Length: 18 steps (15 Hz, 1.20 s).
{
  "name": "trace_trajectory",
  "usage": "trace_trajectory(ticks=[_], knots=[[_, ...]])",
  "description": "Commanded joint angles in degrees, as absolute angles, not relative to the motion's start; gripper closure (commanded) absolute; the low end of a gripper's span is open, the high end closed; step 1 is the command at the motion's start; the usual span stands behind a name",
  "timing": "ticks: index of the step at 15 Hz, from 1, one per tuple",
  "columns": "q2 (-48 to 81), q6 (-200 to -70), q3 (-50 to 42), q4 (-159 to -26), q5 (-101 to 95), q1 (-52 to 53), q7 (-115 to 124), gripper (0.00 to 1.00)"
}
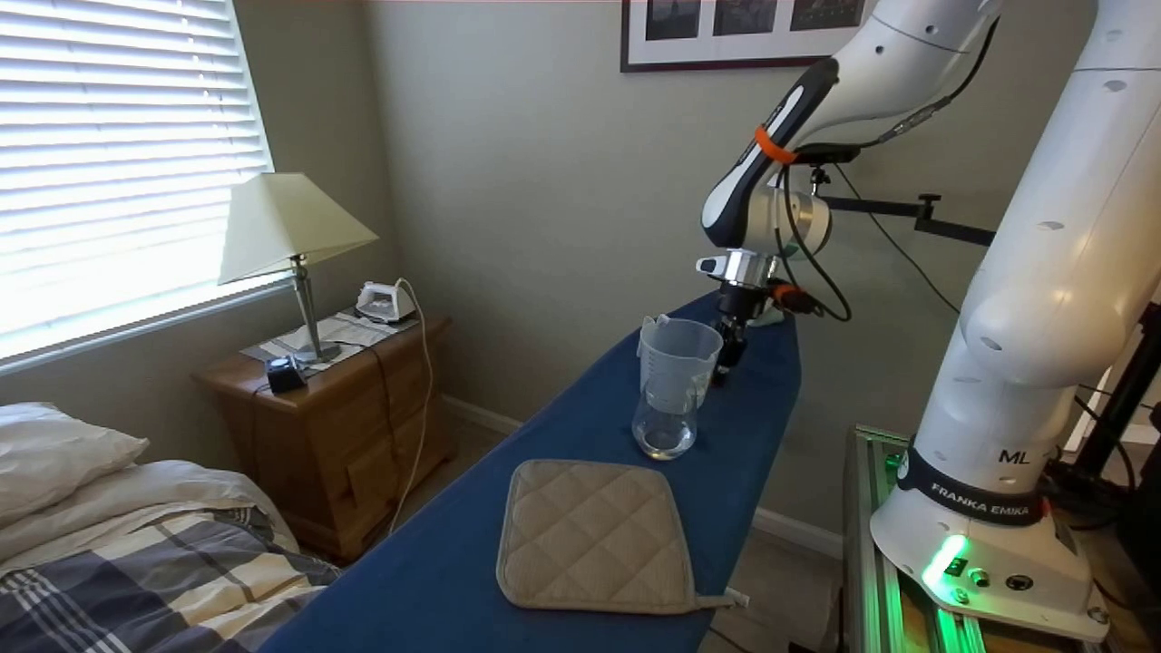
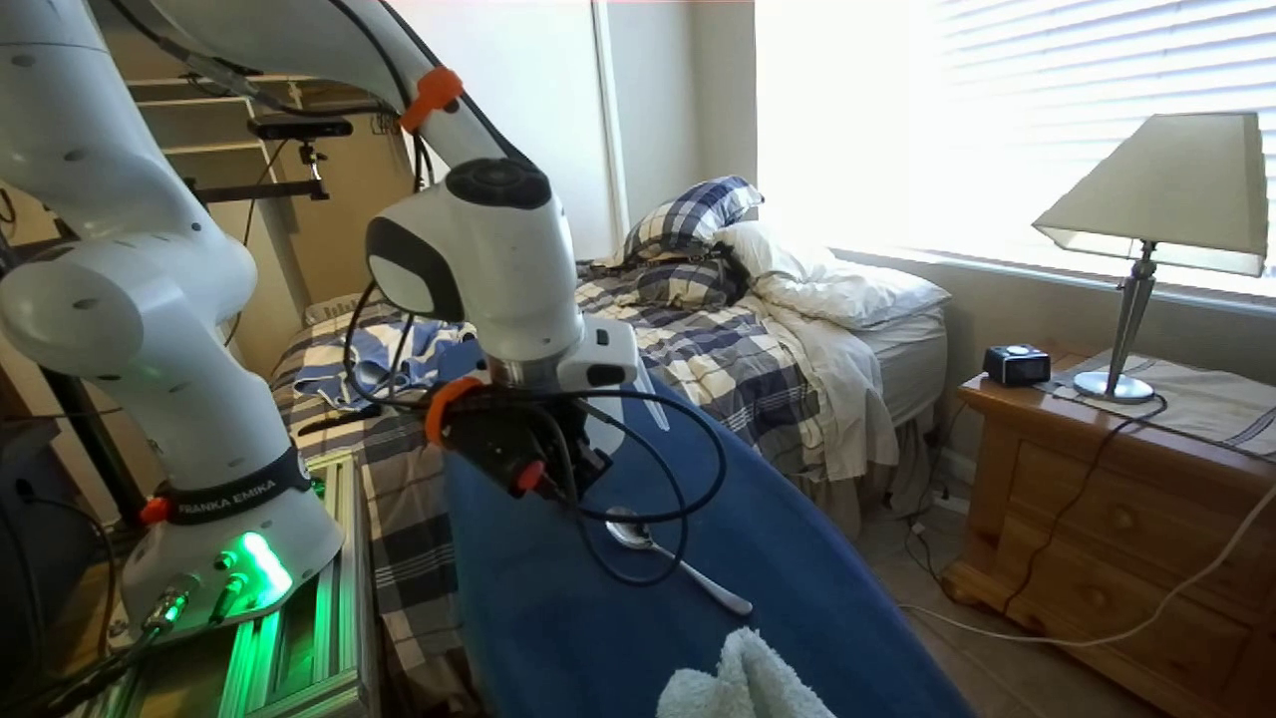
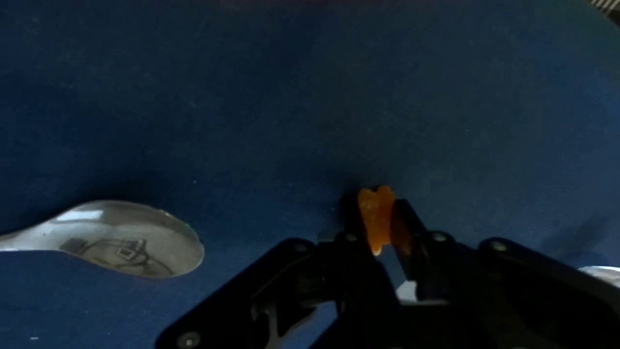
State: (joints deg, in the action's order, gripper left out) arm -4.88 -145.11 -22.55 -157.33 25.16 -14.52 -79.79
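Observation:
In the wrist view a small orange piece (image 3: 375,218) with a notched end sits between the fingertips of my gripper (image 3: 379,213). Both pads appear to touch it, so the gripper looks shut on it. A metal spoon (image 3: 135,237) lies on the blue board to the left. The gripper (image 1: 721,367) is low over the board in an exterior view, close behind a clear measuring jug (image 1: 680,349). Cables and the wrist camera largely hide the fingers in another exterior view, where the spoon (image 2: 688,568) lies in front of them.
On the blue ironing board (image 1: 435,580) stand a clear glass vessel (image 1: 665,431) before the jug and a quilted beige pot holder (image 1: 594,540). A white towel (image 2: 743,683) lies at the near end. Beyond are a nightstand (image 1: 336,472) with a lamp (image 1: 295,227) and a bed (image 2: 718,369).

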Motion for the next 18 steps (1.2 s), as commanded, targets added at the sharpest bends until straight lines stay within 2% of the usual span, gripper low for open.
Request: trace_trajectory(ticks=[1, 3, 9, 18], knots=[[-3.3, -146.7, -22.0, -156.9, 27.3, -14.6, -81.8, 0.77], [-3.3, -146.8, -21.9, -156.9, 27.2, -14.6, -81.8, 0.76], [-3.9, -146.2, -21.9, -156.6, 27.0, -14.7, -81.4, 0.89], [-6.0, -145.0, -22.1, -155.5, 26.4, -15.0, -80.7, 0.85]])
